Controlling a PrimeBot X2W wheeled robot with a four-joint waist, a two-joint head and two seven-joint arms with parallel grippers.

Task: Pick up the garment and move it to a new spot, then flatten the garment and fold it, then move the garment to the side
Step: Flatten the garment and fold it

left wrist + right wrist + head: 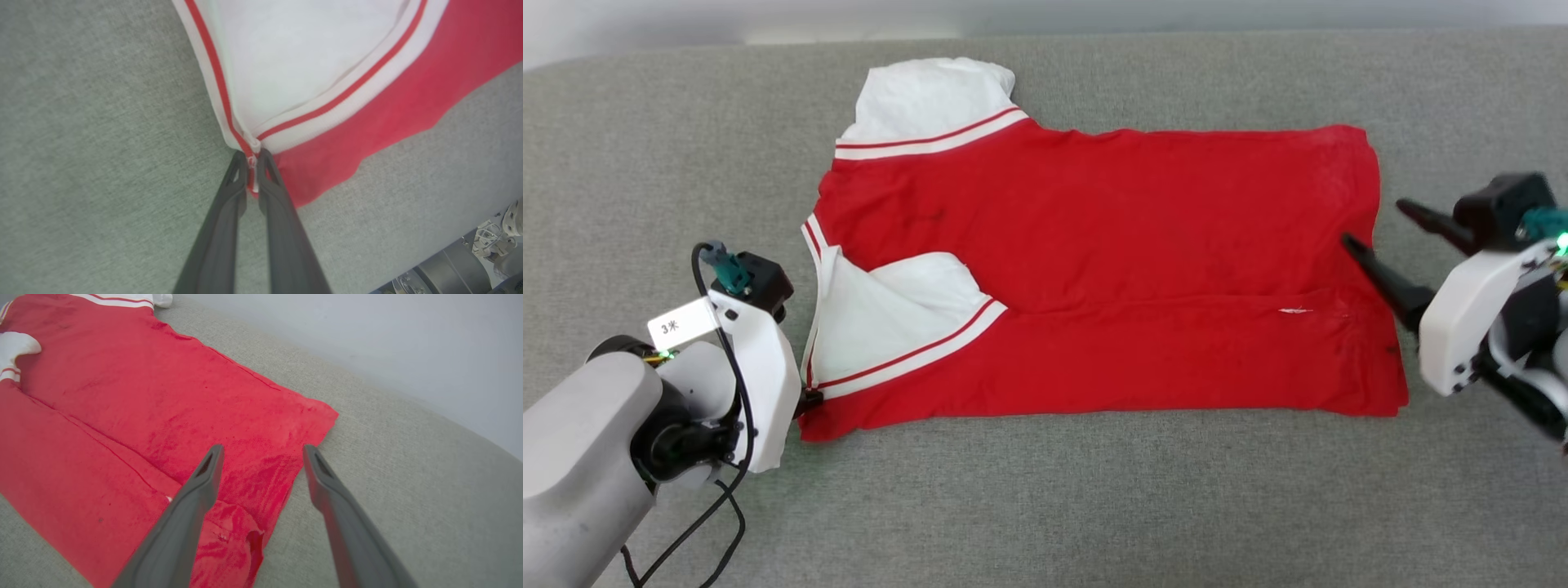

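On the grey cloth surface point(1045, 506) lies the red T-shirt with white sleeves point(1094, 245). The left tool point(253, 157) pinches its sleeve corner, probably to fold it; the right tool point(261, 451) hangs spread over the hem.

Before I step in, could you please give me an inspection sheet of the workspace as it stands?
Surface: grey fabric, flat.
Job's things: garment lies spread out, near long edge folded over, one white sleeve lying on the red body.
Clutter: nothing seen.
Tools: left tool shut on the garment's striped corner; right tool open at the hem end, contact unclear.
Cables: black cable loops by the left wrist.
Surroundings: pale wall behind.
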